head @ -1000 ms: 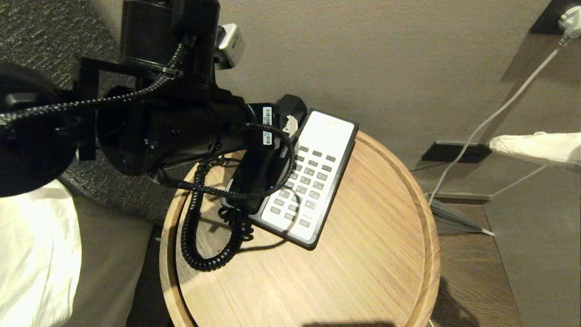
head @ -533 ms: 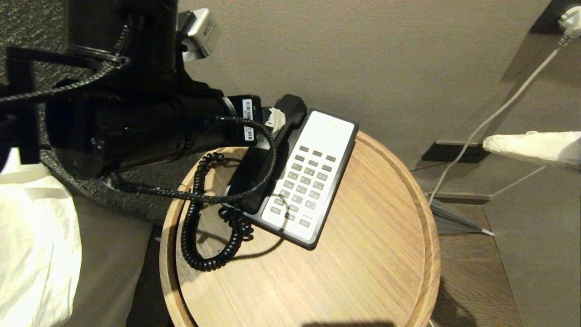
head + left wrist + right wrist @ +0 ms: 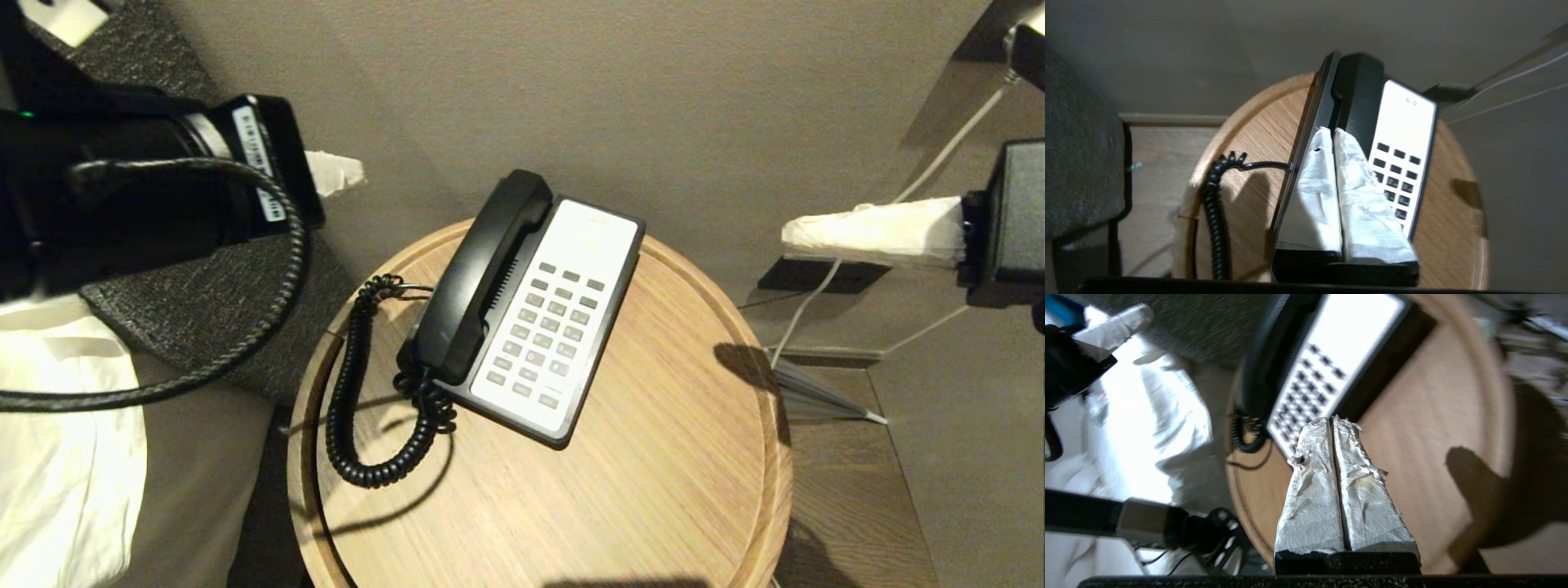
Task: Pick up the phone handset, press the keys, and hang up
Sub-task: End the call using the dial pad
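Observation:
The black phone handset (image 3: 478,278) lies in its cradle on the left of the phone base, its coiled cord (image 3: 347,408) looping onto the table. The grey keys (image 3: 545,333) sit in rows on the cream faceplate. My left gripper (image 3: 355,170) hangs up and to the left of the phone, well clear of the handset, white-wrapped fingers (image 3: 1316,179) shut on nothing. My right gripper (image 3: 785,231) reaches in from the right, above the table's edge, also shut and empty. In the right wrist view its fingertips (image 3: 1323,428) hover near the low end of the keys (image 3: 1310,386).
The phone stands on a round wooden table (image 3: 637,490) with a raised rim, against a beige wall. White bedding (image 3: 57,457) and a grey textured headboard (image 3: 204,286) lie to the left. A white cable (image 3: 865,229) runs down the wall at the right.
My left gripper has let go of the handset, drawn back up and to the left, and shut. The handset stays in the cradle. My right gripper has come in further from the right.

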